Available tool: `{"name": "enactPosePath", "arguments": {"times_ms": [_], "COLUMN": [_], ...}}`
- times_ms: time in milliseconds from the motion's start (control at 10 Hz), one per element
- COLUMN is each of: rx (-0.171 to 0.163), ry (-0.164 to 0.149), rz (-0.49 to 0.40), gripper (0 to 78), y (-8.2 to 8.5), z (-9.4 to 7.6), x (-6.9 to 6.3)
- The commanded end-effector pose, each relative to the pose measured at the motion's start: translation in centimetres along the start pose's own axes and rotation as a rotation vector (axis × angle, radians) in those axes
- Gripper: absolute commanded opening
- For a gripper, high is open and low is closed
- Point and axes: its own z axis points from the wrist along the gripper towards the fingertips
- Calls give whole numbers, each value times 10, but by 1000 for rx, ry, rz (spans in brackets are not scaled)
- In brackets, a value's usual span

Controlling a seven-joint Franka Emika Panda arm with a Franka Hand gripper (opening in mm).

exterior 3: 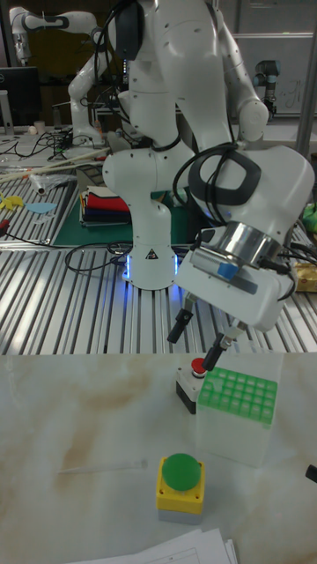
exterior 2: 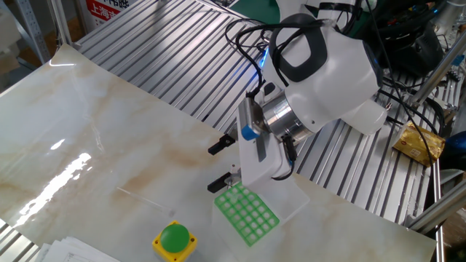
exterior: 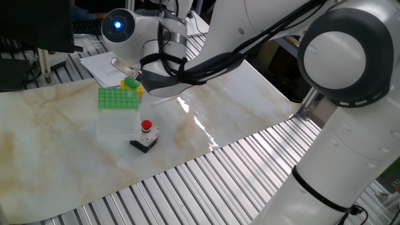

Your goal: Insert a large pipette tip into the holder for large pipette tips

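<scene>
- Gripper (exterior 3: 199, 343): suspended above the tabletop (exterior 2: 87, 131) with its two black fingers (exterior 2: 218, 146) spread partway apart and nothing between them. In the tall fixed view one finger hangs over bare marble, the other ends just above the far left corner of the rack.
- The holder for large pipette tips (exterior 2: 247, 214): bright green grid top on a clear base, standing upright on the tabletop. In the other fixed view it sits at about 5 o'clock from the fingers, close beneath them. Whether any hole is filled cannot be told from any view.
- The large pipette tip (exterior 3: 101, 467): lying flat on the marble, well apart from the rack and untouched by the fingers. In the tall fixed view it lies at roughly 8 o'clock from the rack; in the other fixed view it shows as a thin pale line (exterior 2: 137, 195) at about 9 o'clock from the rack.
- Black box with a red button (exterior: 145, 136): resting on the tabletop just beside the rack, at about 4 o'clock from it in the one fixed view.
- Yellow-based green knob (exterior 3: 181, 483): standing on the tabletop near the rack, at 7 o'clock from it in the tall fixed view, just right of the tip's end.
- Paper sheets (exterior: 103, 67): lying at the tabletop's far edge in the one fixed view.
</scene>
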Motion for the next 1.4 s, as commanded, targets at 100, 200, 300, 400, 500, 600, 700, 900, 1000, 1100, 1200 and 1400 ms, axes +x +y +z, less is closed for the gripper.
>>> {"name": "enactPosePath", "arguments": {"times_ms": [100, 200, 300, 400, 500, 600, 700, 900, 1000, 1100, 1200, 1400], "rx": [-57, -54, -47, -42, -44, -55, -57, -54, -48, -39, -41, -57], "ry": [403, 422, 432, 446, 454, 513, 543, 621, 638, 677, 696, 733], "rz": [-171, -191, -217, -244, -251, -304, -346, -479, -513, -575, -605, -713], "gripper": [774, 774, 774, 774, 774, 774, 774, 774, 774, 774, 774, 774], "y": [0, 0, 0, 0, 0, -3, -5, -12, -13, -15, -15, -20], "z": [-21, -21, -21, -21, -21, -22, -22, -25, -26, -28, -29, -29], "x": [-4, -4, -4, -5, -5, -10, -14, -25, -27, -29, -30, -36]}}
